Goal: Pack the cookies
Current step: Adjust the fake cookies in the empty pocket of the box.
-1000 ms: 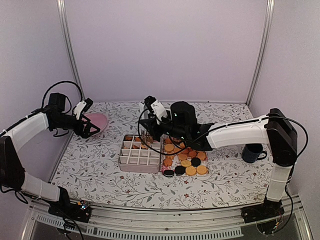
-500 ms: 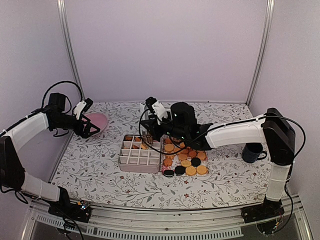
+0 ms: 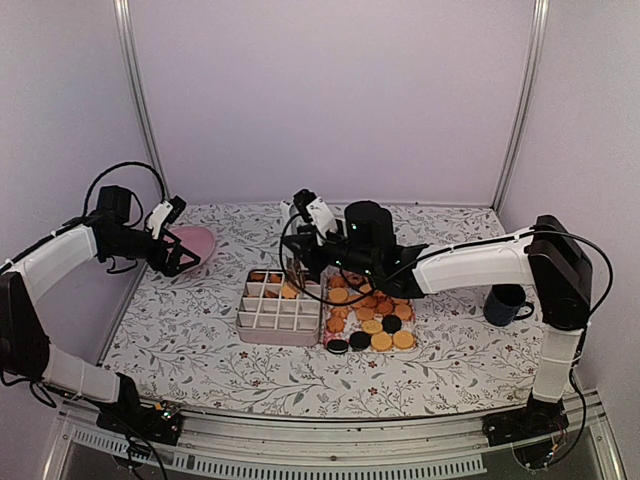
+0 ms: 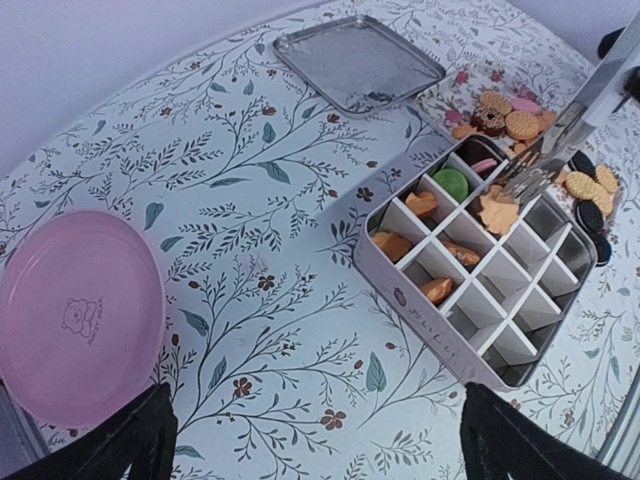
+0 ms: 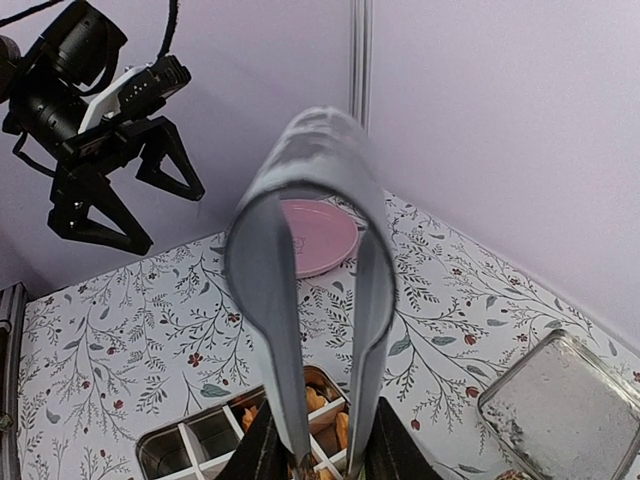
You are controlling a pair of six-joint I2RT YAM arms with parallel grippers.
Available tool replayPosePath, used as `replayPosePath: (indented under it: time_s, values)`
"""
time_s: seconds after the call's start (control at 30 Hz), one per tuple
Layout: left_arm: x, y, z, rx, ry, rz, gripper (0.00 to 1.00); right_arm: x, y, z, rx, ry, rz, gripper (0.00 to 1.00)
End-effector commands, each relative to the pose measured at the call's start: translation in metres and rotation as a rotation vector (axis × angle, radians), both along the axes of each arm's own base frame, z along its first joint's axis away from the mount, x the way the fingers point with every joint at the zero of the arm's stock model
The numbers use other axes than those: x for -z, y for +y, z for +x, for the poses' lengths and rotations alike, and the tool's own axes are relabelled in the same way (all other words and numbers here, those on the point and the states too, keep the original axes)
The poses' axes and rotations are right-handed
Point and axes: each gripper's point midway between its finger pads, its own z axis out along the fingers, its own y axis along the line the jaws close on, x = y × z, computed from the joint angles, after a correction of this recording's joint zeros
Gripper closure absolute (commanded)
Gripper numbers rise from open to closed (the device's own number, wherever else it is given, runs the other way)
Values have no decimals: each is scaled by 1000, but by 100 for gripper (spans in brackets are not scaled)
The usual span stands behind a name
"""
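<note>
The cookies [image 3: 372, 312], mostly golden with a few black ones, lie in a pile on the table right of a divided tin box [image 3: 262, 318]. Several more sit in the box's back cells [image 4: 437, 290], among them a green one [image 4: 450, 182]. My right gripper [image 5: 320, 462] is shut on metal tongs [image 5: 300, 250] above the box's back row [image 3: 300, 262]. The tong tips touch a golden cookie [image 4: 497, 212] there; I cannot tell whether they grip it. My left gripper [image 4: 330, 450] is open and empty, above the table left of the box [image 3: 180, 245].
A pink plate [image 4: 75, 315] lies at the back left, close to my left gripper. The tin's metal lid [image 4: 358, 62] lies behind the box. A dark mug [image 3: 503, 305] stands at the right. Side walls close in the table.
My right gripper has closed further on the tongs over the box's back row. The left arm has not moved.
</note>
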Motion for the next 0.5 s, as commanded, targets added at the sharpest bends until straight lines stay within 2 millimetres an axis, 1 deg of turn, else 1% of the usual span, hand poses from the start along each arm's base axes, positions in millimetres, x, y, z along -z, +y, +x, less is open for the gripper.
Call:
replayPosePath:
  time_s: [0.0, 0.13, 0.3, 0.47]
  values:
    - [-10, 1, 2, -1, -26, 0, 1, -26, 5, -18, -52, -27, 37, 90]
    - [-9, 1, 2, 1, -25, -1, 1, -27, 10, -23, -41, -68, -1, 92]
    - [-8, 2, 2, -4, -25, 2, 1, -24, 12, -24, -32, -103, -52, 93]
    - [-8, 2, 3, -4, -28, 2, 1, -23, 21, -31, -42, -130, -86, 94]
